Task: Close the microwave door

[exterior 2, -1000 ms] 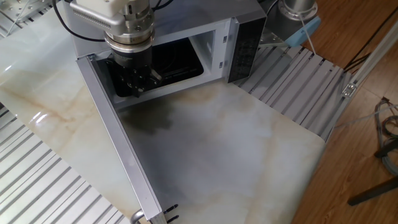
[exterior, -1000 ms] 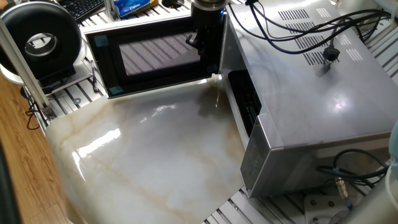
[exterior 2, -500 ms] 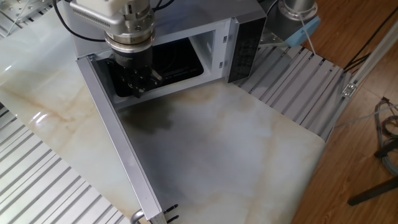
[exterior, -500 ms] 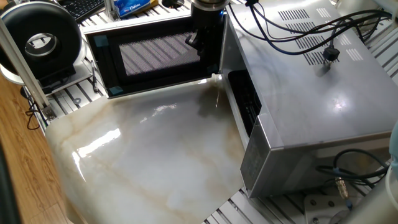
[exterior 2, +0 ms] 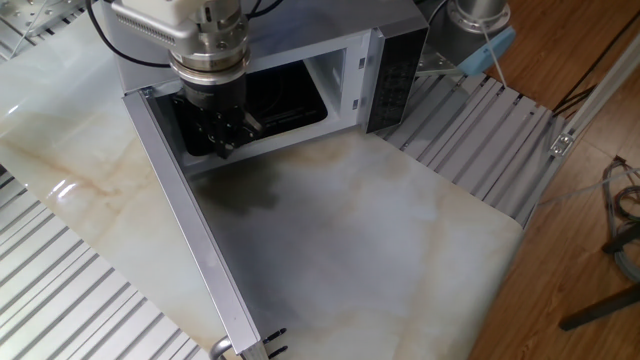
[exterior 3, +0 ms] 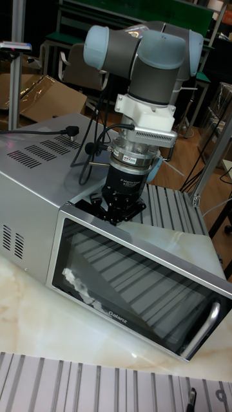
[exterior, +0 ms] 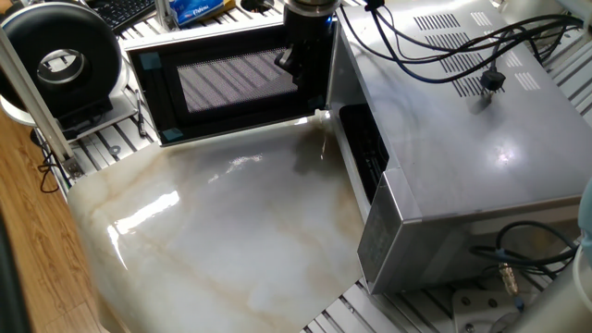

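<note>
The microwave (exterior: 462, 139) is a large silver box on the right, with vent slots on top and a dark cavity (exterior 2: 275, 100). Its microwave door (exterior: 222, 83) stands wide open, swung out to the left, with the mesh window facing the table. In the tall fixed view the door's silver front (exterior 3: 129, 283) and bar handle (exterior 3: 202, 329) show. My gripper (exterior 2: 222, 145) hangs on the inner side of the door near the hinge, in front of the cavity. Its fingers look shut and hold nothing. I cannot tell whether it touches the door.
A marble tabletop (exterior: 222, 231) lies in front of the microwave. A round black-and-white device (exterior: 60, 60) stands at the far left, with a keyboard (exterior: 129, 9) behind it. Black cables (exterior: 462, 46) and a plug lie on the microwave's top. Ribbed aluminium slats (exterior 2: 480, 130) border the marble.
</note>
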Motion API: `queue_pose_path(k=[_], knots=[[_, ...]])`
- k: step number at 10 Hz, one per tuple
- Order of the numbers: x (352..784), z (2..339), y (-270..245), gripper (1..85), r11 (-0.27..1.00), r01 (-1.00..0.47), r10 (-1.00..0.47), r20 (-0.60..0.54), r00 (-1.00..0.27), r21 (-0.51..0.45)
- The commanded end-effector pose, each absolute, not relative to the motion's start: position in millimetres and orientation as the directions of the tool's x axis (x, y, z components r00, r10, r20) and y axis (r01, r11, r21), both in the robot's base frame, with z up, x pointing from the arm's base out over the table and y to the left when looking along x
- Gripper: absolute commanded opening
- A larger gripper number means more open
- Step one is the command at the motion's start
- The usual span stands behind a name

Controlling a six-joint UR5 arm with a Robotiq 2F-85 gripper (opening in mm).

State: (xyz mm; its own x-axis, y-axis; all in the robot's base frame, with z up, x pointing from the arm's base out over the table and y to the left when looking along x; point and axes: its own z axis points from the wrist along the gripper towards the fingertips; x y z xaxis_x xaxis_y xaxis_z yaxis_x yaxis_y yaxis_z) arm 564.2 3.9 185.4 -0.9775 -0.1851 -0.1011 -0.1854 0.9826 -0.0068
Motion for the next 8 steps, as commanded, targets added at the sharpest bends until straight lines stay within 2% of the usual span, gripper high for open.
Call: queue_pose_path(k=[1,8], knots=[[565.2,186.4,9.0,1.0,0.986,-0.166,-0.163,-0.108,-0.981,0.018],[562.4,182.4,2.6,1.0,0.979,-0.203,-0.202,-0.112,-0.973,-0.001]])
